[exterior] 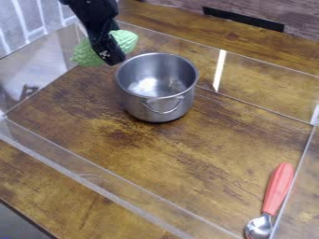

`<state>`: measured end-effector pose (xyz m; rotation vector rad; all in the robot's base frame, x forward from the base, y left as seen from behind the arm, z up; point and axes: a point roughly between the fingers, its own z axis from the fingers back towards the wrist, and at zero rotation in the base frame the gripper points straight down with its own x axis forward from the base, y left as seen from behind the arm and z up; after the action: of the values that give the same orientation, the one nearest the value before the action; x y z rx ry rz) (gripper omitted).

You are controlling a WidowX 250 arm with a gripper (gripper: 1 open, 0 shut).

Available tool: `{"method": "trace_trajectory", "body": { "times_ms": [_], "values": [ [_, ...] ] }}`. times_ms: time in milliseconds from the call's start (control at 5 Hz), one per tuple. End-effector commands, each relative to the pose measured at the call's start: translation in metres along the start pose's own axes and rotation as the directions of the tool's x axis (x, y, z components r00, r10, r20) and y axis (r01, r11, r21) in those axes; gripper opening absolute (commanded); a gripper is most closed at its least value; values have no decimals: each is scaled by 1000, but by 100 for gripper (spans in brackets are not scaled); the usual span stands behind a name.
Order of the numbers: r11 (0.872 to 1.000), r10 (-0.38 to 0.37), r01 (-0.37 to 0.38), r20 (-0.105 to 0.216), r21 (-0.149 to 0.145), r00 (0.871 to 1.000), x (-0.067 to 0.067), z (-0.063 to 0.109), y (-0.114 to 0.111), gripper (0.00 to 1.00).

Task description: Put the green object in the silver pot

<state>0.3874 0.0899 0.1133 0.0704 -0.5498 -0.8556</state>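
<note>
The green object (122, 41) is a bumpy light-green lump at the upper left, just left of the silver pot (159, 84). My dark gripper (104, 49) comes down from the top edge and is shut on the green object, with green showing on both sides of the front finger (107, 52). The lump sits at about the height of the pot's rim, beside its far-left edge and not over the opening. The silver pot stands upright on the wooden table with nothing inside, one short handle facing the front.
A clear plastic wall (75, 163) fences in the wooden work area, and an upright clear panel (221, 70) stands right of the pot. A metal spoon with a red handle (277, 196) lies at the lower right, inside the wall.
</note>
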Motion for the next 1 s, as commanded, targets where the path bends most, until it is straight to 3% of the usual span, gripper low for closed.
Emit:
{"method": "trace_trajectory", "body": {
  "times_ms": [0,400,600,800],
  "values": [
    [996,-29,24,67,81,997,37,29,15,0],
    [999,-33,28,128,46,991,75,11,-3,0],
    [999,-23,18,145,38,989,80,6,-8,100],
    [999,-21,16,156,34,988,79,6,-6,100]
  ]
}}
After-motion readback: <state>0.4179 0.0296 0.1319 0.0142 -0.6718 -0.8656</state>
